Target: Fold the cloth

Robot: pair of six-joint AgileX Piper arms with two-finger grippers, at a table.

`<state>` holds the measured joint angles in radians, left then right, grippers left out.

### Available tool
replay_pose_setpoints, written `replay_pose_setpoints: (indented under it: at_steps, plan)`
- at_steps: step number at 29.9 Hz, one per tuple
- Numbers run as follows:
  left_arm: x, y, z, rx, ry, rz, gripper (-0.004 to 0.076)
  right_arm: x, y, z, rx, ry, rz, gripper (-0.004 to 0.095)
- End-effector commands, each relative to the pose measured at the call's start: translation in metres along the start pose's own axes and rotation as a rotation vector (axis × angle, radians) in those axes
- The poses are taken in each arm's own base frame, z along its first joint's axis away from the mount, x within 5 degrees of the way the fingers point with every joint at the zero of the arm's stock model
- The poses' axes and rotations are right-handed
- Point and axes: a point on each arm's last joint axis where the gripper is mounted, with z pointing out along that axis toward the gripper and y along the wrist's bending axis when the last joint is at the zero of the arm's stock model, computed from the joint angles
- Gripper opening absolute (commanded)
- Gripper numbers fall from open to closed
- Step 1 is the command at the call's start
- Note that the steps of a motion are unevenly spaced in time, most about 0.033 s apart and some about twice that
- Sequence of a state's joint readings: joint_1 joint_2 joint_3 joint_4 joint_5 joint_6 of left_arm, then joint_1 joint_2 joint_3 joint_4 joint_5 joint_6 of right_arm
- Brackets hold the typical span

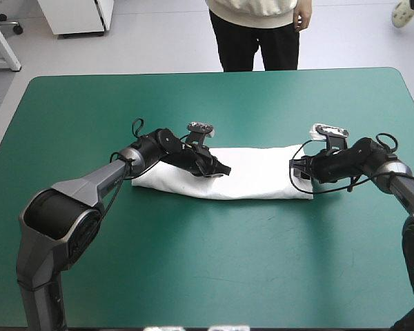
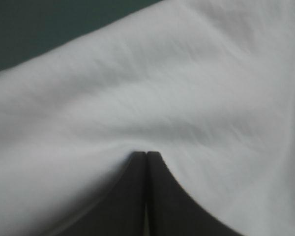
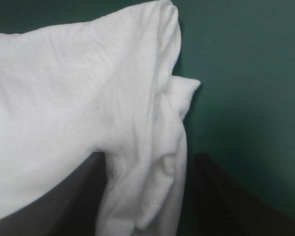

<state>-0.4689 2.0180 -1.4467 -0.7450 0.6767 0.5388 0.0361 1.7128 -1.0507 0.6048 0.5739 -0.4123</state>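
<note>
The white T-shirt (image 1: 262, 176) lies folded into a long band across the middle of the table. My left gripper (image 1: 221, 169) rests on the band's left half. In the left wrist view its black fingers meet in a point (image 2: 146, 153), shut empty on top of the T-shirt (image 2: 177, 83), which puckers around the tip. My right gripper (image 1: 294, 169) is at the band's right end. There it stands open (image 3: 147, 157), with the layered edge of the T-shirt (image 3: 137, 128) between its fingers.
The teal-green cover (image 1: 193, 262) shows on every side of the band, widest toward the near edge. Both arms lie low over the table, reaching in from its left and right sides.
</note>
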Motion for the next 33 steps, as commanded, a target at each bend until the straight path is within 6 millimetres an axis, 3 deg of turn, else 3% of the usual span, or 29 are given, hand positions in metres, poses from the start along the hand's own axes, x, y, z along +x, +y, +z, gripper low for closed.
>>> replay_pose_setpoints:
  at_steps: [1,5,6,12,19,23,25,27,31,33]
  plan:
    - [-0.001,-0.009,-0.006,0.022,0.020,0.028,-0.0009,-0.003,0.004,-0.004,-0.049,-0.003,-0.019,0.0254]
    - [-0.001,-0.009,-0.006,0.017,0.012,0.028,-0.0009,0.000,0.006,-0.005,-0.068,0.024,-0.049,-0.0001]
    - [-0.002,-0.009,-0.006,0.016,0.010,0.028,-0.0009,0.000,0.006,-0.005,-0.067,0.024,-0.053,-0.0016]
    - [-0.004,-0.007,-0.007,-0.002,-0.020,0.023,-0.0009,-0.003,0.011,-0.018,-0.071,-0.014,-0.071,-0.0017]
    - [-0.011,-0.009,-0.015,-0.014,-0.083,0.006,-0.0009,-0.006,0.035,-0.074,-0.140,-0.145,-0.130,-0.0017]
    - [-0.021,-0.012,-0.026,-0.036,-0.175,0.008,-0.0009,-0.010,0.049,-0.094,-0.212,-0.179,-0.141,-0.0017]
    - [-0.026,-0.015,-0.042,-0.046,-0.221,0.038,-0.0009,-0.017,0.058,-0.103,-0.245,-0.190,-0.164,-0.0017]
    - [-0.033,-0.020,-0.070,-0.052,-0.280,0.071,-0.0009,-0.025,0.069,-0.110,-0.263,-0.220,-0.197,-0.0017]
    - [-0.040,-0.027,-0.149,-0.074,-0.416,0.104,-0.0009,-0.040,0.103,-0.121,-0.326,-0.243,-0.261,-0.0017]
    - [-0.035,-0.030,-0.200,-0.101,-0.463,0.134,-0.0009,-0.046,0.126,-0.124,-0.361,-0.248,-0.306,-0.0016]
